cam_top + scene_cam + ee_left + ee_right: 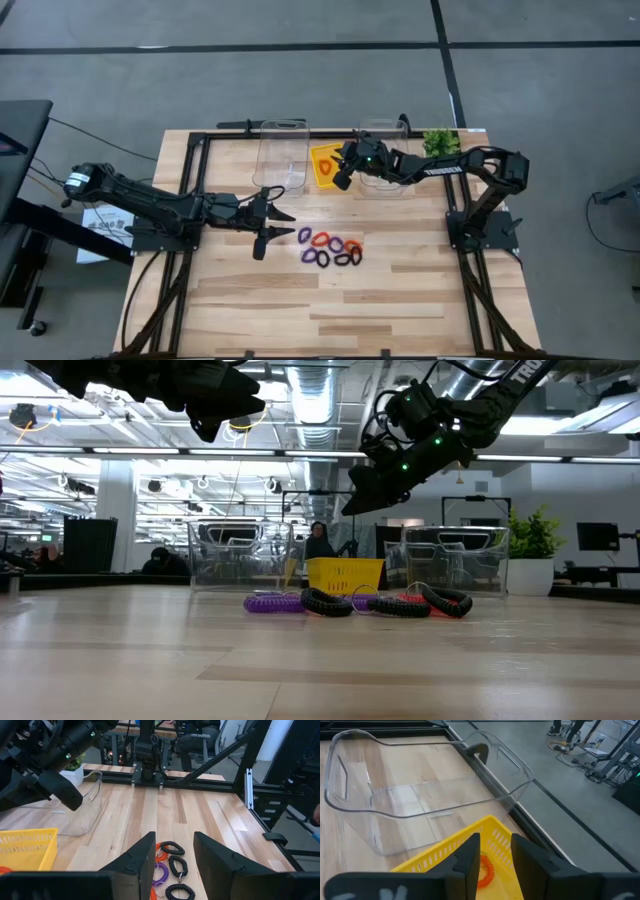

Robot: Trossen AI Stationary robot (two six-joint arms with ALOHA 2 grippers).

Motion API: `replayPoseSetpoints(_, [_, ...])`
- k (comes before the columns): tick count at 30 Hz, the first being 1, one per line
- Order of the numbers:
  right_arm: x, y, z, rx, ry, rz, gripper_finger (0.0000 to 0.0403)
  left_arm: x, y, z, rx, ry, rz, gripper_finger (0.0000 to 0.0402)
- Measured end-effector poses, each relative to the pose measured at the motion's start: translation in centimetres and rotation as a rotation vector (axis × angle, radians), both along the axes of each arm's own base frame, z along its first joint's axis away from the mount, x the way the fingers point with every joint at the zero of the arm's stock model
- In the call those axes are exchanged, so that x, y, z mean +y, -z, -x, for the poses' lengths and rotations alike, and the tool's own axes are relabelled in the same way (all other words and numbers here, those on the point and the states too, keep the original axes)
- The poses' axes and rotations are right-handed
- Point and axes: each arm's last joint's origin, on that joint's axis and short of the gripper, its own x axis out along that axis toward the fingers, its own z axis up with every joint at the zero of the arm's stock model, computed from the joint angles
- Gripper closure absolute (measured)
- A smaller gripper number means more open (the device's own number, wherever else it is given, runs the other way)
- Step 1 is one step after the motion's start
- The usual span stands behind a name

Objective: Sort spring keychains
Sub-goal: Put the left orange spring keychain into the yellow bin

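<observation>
On my worktop (300, 300), the spring keychains (331, 250) lie in a bunch; one orange keychain (485, 869) sits inside the yellow tray (324, 165). Above it, my right claw (343, 172) hangs with fingers apart. My left claw (272, 226) waits beside the bunch, partly open.

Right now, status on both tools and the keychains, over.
Left tool open, beside the keychain pile. Right tool open over the yellow tray, one orange keychain inside. Nothing in the way.
</observation>
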Motion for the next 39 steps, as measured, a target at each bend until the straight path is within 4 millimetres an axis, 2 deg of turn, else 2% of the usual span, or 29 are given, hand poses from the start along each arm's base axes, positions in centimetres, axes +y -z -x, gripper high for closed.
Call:
replayPoseSetpoints(4, [0.8, 0.0, -0.3, -0.001, -0.026, -0.002, 0.0288, 0.0, 0.0, 0.0, 0.0, 0.0, 0.0, 0.0271])
replayPoseSetpoints(8, [2.6, 0.0, -1.0, -0.012, -0.169, -0.039, 0.0283, 0.0, 0.0, 0.0, 0.0, 0.0, 0.0, 0.0271])
replayPoseSetpoints(16, [8.8, 0.6, -2.0, 0.042, -0.428, -0.1, 0.0283, 0.0, 0.0, 0.0, 0.0, 0.0, 0.0, 0.0271])
replayPoseSetpoints(20, [11.8, 1.1, -1.8, 0.083, -0.513, -0.11, 0.0284, 0.0, 0.0, 0.0, 0.0, 0.0, 0.0, 0.0271])
replayPoseSetpoints(24, [13.8, 2.0, -1.3, 0.094, -0.571, -0.111, 0.0284, 0.0, 0.0, 0.0, 0.0, 0.0, 0.0, 0.0271])
replayPoseSetpoints(28, [14.7, 2.6, -1.0, 0.087, -0.591, -0.122, 0.0284, 0.0, 0.0, 0.0, 0.0, 0.0, 0.0, 0.0271])
replayPoseSetpoints(31, [15.1, 3.8, -1.2, 0.075, -0.602, -0.119, 0.0284, 0.0, 0.0, 0.0, -0.001, 0.0, 0.0, 0.0271])
replayPoseSetpoints(36, [15.2, 6.9, -2.7, 0.074, -0.612, -0.099, 0.0284, 0.0, -0.1, 0.0, -0.008, 0.0, 0.002, 0.0271])
replayPoseSetpoints(39, [14.8, 7.8, -3.7, 0.097, -0.6, -0.1, 0.0284, 0.0, -0.1, 0.0, -0.008, 0.0, 0.002, 0.0271])
